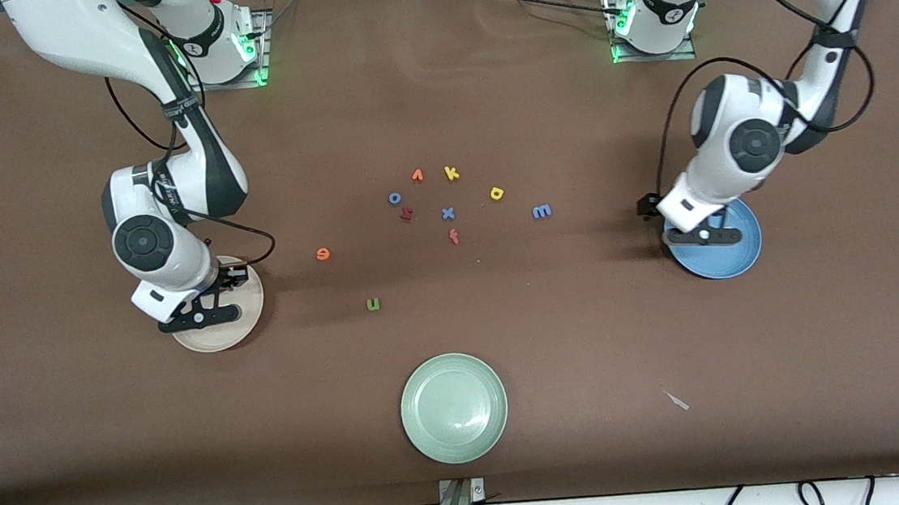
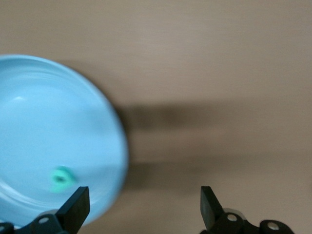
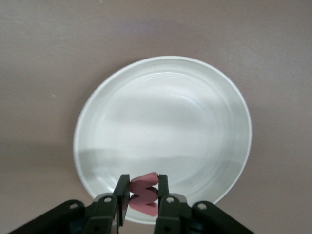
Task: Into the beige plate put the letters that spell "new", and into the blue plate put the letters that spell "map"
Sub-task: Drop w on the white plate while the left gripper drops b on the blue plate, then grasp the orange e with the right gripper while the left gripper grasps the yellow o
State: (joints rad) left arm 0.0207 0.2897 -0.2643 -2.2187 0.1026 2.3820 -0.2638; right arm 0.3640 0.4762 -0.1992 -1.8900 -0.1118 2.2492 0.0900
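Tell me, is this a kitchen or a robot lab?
Probably a robot lab: two arms are bolted to a brown table, cables trail along its edge, and only foam letters like the blue "m" and plates like the pale green plate sit there.

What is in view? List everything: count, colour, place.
beige plate: one, cream, right arm's end.
blue plate: one, sky-blue, left arm's end.
green plate: one, pale, nearest the front camera.
"a": one, teal, in blue plate.
"e", "n": one orange, one green, toward beige plate.
"m", "p": one blue, one yellow, toward blue plate.
middle cluster: six; yellow "k", orange "v", blue "o", blue "x", dark red letter, orange "f".
scrap: one, white, on table.
"w": one, pink, in right pincer.
left pincer: open, over blue plate's rim.
right pincer: shut, over beige plate.
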